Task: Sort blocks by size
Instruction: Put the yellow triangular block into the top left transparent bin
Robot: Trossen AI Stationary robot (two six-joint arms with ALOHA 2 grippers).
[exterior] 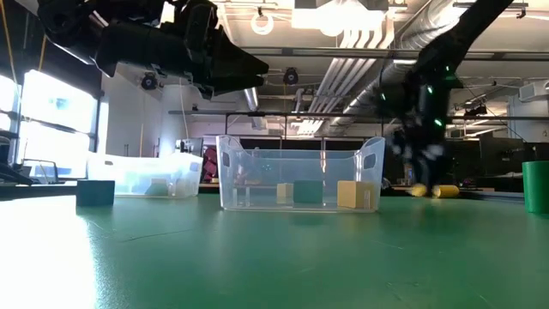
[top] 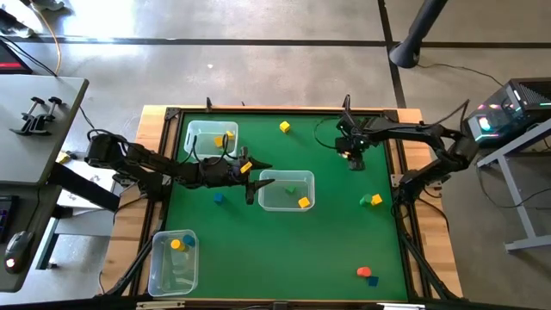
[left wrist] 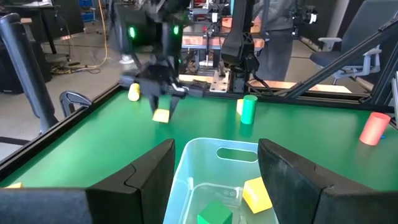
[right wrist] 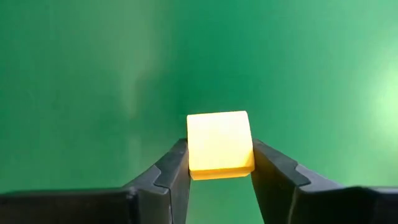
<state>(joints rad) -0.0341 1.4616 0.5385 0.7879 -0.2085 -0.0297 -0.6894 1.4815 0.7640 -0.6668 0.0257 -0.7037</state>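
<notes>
My right gripper (top: 353, 160) is at the far right of the green mat, shut on a yellow block (right wrist: 219, 142); the block also shows in the left wrist view (left wrist: 161, 115). My left gripper (left wrist: 214, 155) is open and empty, over the left end of the middle clear bin (top: 286, 189), which holds a green block (left wrist: 214, 214) and a yellow block (left wrist: 256, 194). Loose blocks rest on the mat: yellow (top: 284, 127), blue (top: 219, 198), green and yellow (top: 370, 200), red and blue (top: 366, 274). My right gripper pinches the yellow block's two opposite sides (right wrist: 189, 149) between its two fingers (right wrist: 171, 171). The fingers point down at the mat from above. The block sits level between the fingertips, low over the mat; I cannot tell whether it is lifted clear.
A clear bin (top: 211, 138) at the far left holds a yellow block. Another clear bin (top: 172, 261) at the near left holds a yellow and a blue block. A black frame (top: 413, 224) borders the mat. Open mat lies at the near middle (top: 284, 258).
</notes>
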